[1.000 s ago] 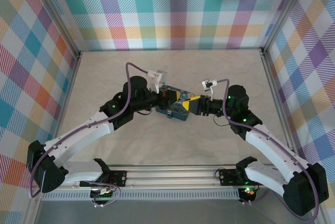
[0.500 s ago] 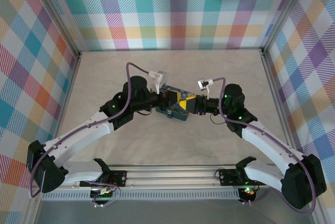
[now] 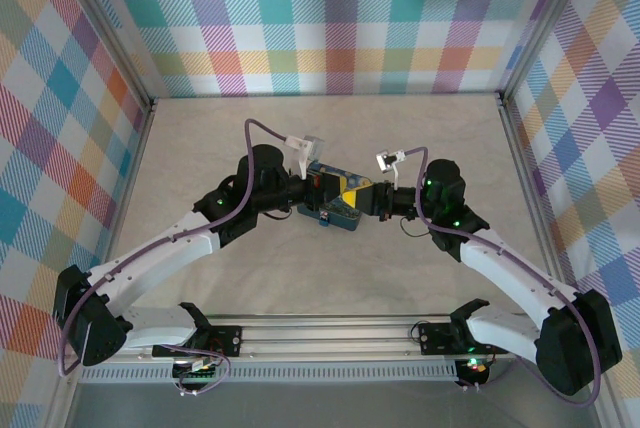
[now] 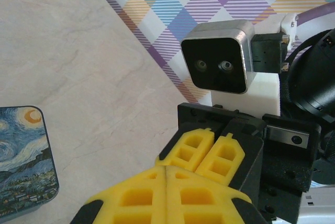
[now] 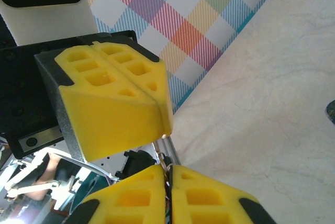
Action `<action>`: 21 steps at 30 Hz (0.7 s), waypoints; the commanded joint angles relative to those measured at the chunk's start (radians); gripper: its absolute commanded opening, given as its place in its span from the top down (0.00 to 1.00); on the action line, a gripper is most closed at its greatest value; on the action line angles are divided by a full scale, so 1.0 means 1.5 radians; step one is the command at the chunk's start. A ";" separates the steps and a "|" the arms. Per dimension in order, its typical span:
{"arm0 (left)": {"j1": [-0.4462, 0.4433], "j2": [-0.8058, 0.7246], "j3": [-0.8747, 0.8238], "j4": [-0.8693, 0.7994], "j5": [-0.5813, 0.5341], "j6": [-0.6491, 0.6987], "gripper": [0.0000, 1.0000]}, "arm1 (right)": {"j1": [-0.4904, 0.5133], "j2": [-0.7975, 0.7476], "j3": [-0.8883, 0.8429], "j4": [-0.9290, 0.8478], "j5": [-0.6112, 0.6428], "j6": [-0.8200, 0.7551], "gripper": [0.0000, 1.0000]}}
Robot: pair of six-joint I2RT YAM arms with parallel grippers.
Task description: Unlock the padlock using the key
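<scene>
My left gripper (image 3: 338, 189) and right gripper (image 3: 366, 198) meet tip to tip above the starry-night tin (image 3: 346, 215). In the right wrist view the right gripper (image 5: 168, 171) is shut on a thin silvery key (image 5: 167, 160). The key pokes up towards the shut yellow fingers (image 5: 112, 96) of the left gripper. In the left wrist view the left gripper (image 4: 166, 170) is shut with no gap, and whatever it holds is hidden. A tiny blue piece, apparently the padlock (image 3: 326, 217), sits at the tin's near edge below the left gripper. I cannot tell whether it is held.
The tin (image 4: 23, 161) lies on the pale marble-look table (image 3: 250, 128). Checked walls with metal posts (image 3: 512, 128) close in the back and both sides. The right arm's camera housing (image 4: 219, 56) hangs close in front of the left wrist.
The right gripper has slid left towards the left gripper until their fingertips nearly touch. The left arm has barely shifted.
</scene>
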State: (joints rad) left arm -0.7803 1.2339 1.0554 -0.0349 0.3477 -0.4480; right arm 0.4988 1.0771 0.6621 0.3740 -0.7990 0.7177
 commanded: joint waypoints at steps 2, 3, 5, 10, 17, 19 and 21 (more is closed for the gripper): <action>0.005 0.001 0.003 0.029 0.005 0.002 1.00 | 0.006 -0.007 0.016 0.006 -0.006 -0.015 0.97; 0.005 0.000 0.003 0.028 0.002 0.003 1.00 | 0.005 -0.009 0.015 0.002 -0.003 -0.017 0.98; 0.005 -0.003 0.004 0.020 -0.011 0.002 0.97 | 0.006 -0.014 0.017 -0.015 0.004 -0.027 0.99; 0.004 -0.019 0.006 -0.014 -0.061 0.014 0.70 | 0.006 -0.032 0.028 -0.098 0.036 -0.069 1.00; 0.007 -0.061 -0.007 -0.102 -0.190 0.021 0.25 | 0.005 -0.028 0.049 -0.250 0.127 -0.136 1.00; 0.009 -0.076 -0.024 -0.121 -0.220 0.016 0.20 | 0.005 -0.018 0.050 -0.262 0.139 -0.144 1.00; 0.009 -0.089 -0.046 -0.142 -0.253 0.006 0.17 | 0.006 -0.001 0.053 -0.273 0.147 -0.150 1.00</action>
State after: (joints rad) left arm -0.7753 1.1343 1.0286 -0.1680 0.0807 -0.4316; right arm 0.4988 1.0477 0.7101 0.0422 -0.6262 0.5491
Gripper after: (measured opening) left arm 0.824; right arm 0.048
